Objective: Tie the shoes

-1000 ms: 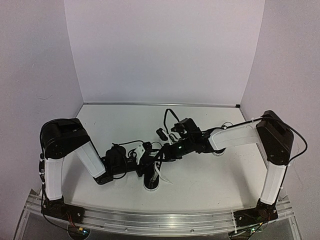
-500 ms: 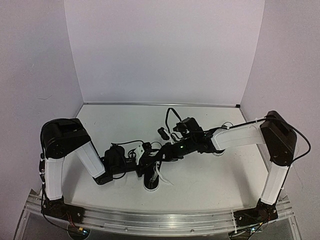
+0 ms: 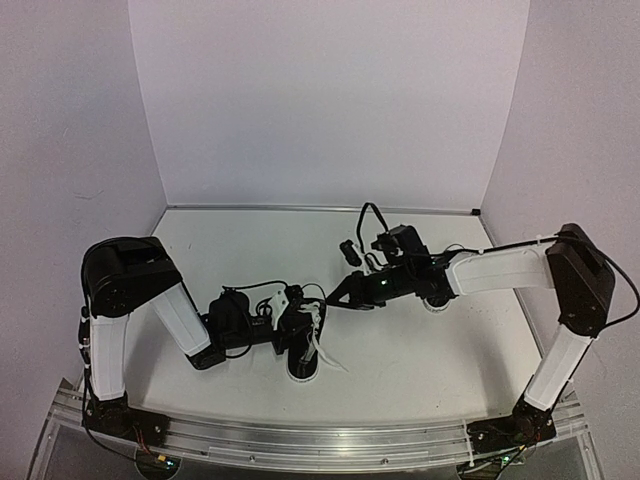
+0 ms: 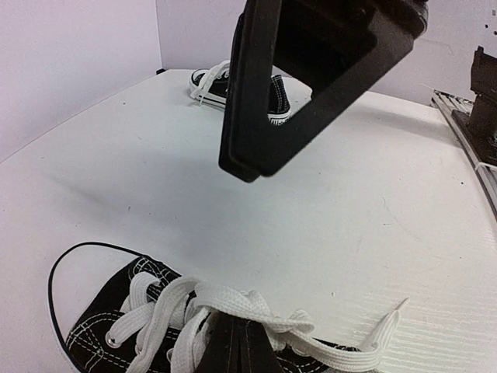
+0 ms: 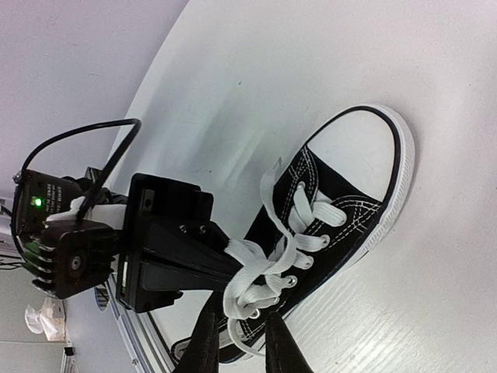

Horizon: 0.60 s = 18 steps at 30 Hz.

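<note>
One of the shoes (image 3: 303, 362), a black sneaker with a white toe cap, lies near the table's front (image 4: 101, 326) (image 5: 349, 210). My left gripper (image 3: 305, 325) (image 4: 237, 342) (image 5: 233, 263) is shut on a loop of its white laces (image 4: 256, 311) (image 5: 272, 256) above the tongue. My right gripper (image 3: 332, 299) (image 5: 241, 350) hovers just right of the shoe, its jaws a little apart. Nothing is clamped between them, and the knotted lace lies beyond the tips. Its fingers (image 4: 311, 78) loom large in the left wrist view. The second shoe (image 4: 225, 85) (image 3: 437, 303) stands further right, mostly hidden under the right arm.
An aluminium rail (image 3: 320, 440) (image 4: 466, 124) runs along the near table edge. White walls (image 3: 330, 100) close in the back and sides. A black cable (image 3: 375, 215) arches over the right wrist.
My right gripper has opened and pulled back to the right, away from the shoe. The left gripper has stayed shut on the lace in the same spot.
</note>
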### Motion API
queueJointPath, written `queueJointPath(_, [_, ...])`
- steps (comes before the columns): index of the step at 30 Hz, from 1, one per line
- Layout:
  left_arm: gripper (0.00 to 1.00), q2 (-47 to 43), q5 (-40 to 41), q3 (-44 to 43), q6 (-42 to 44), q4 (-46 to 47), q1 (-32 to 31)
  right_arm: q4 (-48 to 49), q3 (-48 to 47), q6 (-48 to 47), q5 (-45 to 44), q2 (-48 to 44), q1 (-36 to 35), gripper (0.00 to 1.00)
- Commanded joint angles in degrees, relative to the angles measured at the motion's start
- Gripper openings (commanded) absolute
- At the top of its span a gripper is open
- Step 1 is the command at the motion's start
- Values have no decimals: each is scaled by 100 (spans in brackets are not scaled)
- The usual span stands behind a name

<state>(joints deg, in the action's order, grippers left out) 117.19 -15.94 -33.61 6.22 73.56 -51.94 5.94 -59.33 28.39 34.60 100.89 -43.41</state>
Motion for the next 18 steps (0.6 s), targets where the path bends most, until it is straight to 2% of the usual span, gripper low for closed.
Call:
queueJointPath(1, [0,-3,-190,-6,149,38,-27,13,-24,107,-38,339,-37,16])
queueJointPath(7, [0,-10,-190,-26,176,-5,-26,23,-190,139,70,593,-126,15])
queueJointPath(18, [0,30,-220,-93,253,-108,-26,58,-316,219,148,705,-193,21])
